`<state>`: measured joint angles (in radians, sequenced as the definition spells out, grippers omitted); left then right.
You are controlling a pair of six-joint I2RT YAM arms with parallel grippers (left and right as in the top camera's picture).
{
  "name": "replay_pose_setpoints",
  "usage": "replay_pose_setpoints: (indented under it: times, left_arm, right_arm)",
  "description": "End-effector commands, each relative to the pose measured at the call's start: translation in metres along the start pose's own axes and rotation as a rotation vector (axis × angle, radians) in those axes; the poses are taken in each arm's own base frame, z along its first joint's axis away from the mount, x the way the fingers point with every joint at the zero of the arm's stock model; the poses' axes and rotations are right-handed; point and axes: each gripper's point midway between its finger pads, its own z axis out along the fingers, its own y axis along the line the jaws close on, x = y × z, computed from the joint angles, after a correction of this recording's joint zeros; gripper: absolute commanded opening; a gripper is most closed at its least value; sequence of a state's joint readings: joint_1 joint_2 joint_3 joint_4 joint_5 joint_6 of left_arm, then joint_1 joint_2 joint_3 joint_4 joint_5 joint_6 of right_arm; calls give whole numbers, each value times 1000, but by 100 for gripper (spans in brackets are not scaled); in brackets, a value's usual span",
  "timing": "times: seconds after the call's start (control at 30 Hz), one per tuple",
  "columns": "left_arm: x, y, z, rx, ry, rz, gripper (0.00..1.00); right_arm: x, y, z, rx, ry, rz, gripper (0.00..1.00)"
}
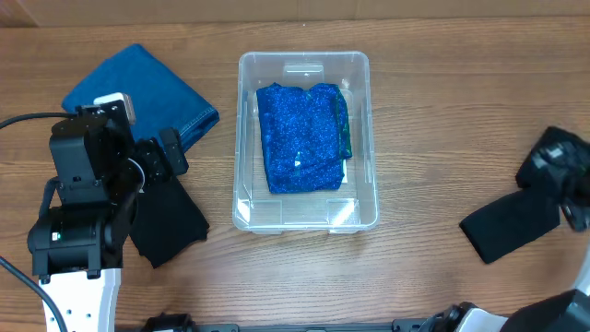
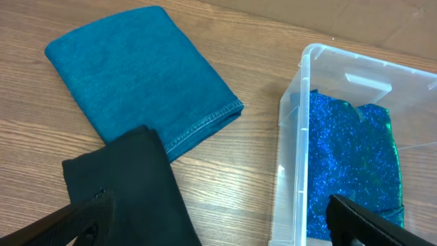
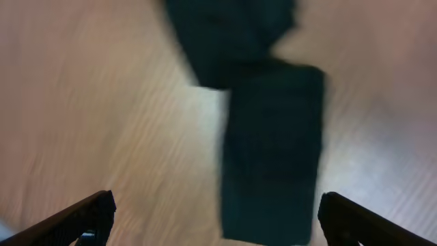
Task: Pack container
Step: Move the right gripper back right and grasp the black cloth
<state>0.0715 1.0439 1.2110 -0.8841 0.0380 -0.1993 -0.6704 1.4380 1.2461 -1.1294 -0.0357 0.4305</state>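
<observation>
The clear plastic container (image 1: 305,138) stands at the table's middle with a folded glittery blue cloth (image 1: 302,136) inside; both show in the left wrist view, the container (image 2: 293,137) and the cloth (image 2: 348,164). A folded teal cloth (image 1: 143,92) lies at the far left (image 2: 136,82). A black cloth (image 1: 166,219) lies beside my left gripper (image 1: 166,157), which is open and empty above it (image 2: 218,222). Another black cloth (image 1: 510,226) lies at the right; my right gripper (image 3: 218,219) is open over it (image 3: 270,150), blurred.
The wooden table (image 1: 442,111) also carries a second black cloth at the right. A black cable (image 1: 28,120) runs in from the left edge. The left arm's white base (image 1: 78,300) sits at the front left.
</observation>
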Motion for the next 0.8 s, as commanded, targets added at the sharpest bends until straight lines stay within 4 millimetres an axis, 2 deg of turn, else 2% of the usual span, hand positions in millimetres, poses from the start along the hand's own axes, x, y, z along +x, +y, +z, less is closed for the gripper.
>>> replay_pose_setpoints:
  times: [0.0, 0.07, 0.17, 0.33, 0.43, 0.53, 0.77]
  left_arm:
    - [-8, -5, -4, 17, -21, 25, 100]
    - [-8, -5, -4, 17, -21, 25, 100]
    - [-8, -5, -4, 17, -21, 25, 100]
    - [-8, -5, -4, 17, -21, 25, 100]
    - [-8, -5, -4, 16, -21, 25, 100]
    - [-8, -5, -4, 17, -21, 25, 100]
    - [-5, -11, -4, 49, -7, 21, 100]
  right_arm:
    - [24, -36, 29, 41, 102, 108, 100]
    - [35, -47, 46, 45, 129, 130, 100]
    - [44, -52, 55, 53, 148, 133, 100]
    - [47, -49, 57, 36, 160, 135, 100]
    - [48, -51, 60, 27, 162, 203, 100]
    - [53, -38, 70, -68, 178, 204, 100]
    - [49, -49, 75, -5, 142, 231, 100]
